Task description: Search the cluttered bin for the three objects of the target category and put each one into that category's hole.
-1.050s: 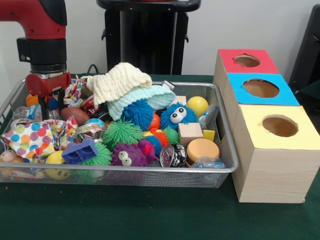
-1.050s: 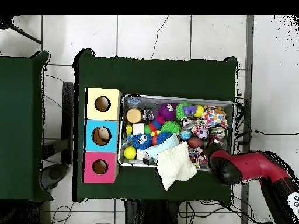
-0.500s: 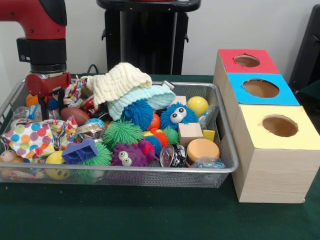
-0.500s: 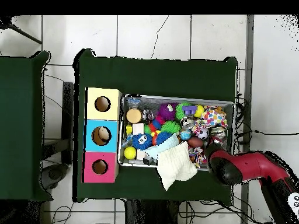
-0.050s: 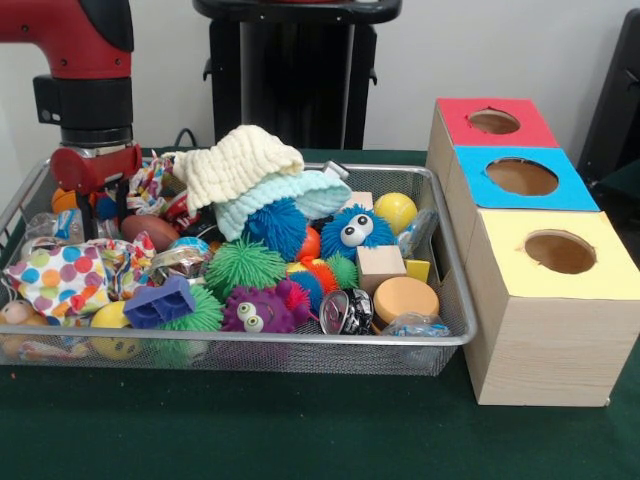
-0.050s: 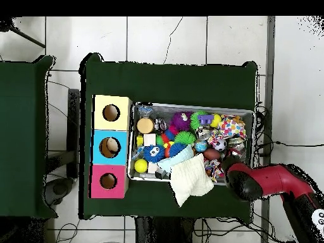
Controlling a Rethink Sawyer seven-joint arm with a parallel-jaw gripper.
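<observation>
Nothing moved: claw [image 5: 97, 205] dips among wire-mesh bin [image 5: 300, 345] clutter, grip state unclear.

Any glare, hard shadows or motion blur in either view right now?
Front view: even light, soft shadow beneath the mesh bin, small glints on the shiny wrappers, arm sharp. Overhead view: flat light, no glare, bin contents small but recognisable.

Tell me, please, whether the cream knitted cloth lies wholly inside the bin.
No. The cream knitted cloth hangs out over the bin's rim onto the green table in the overhead view.
</observation>
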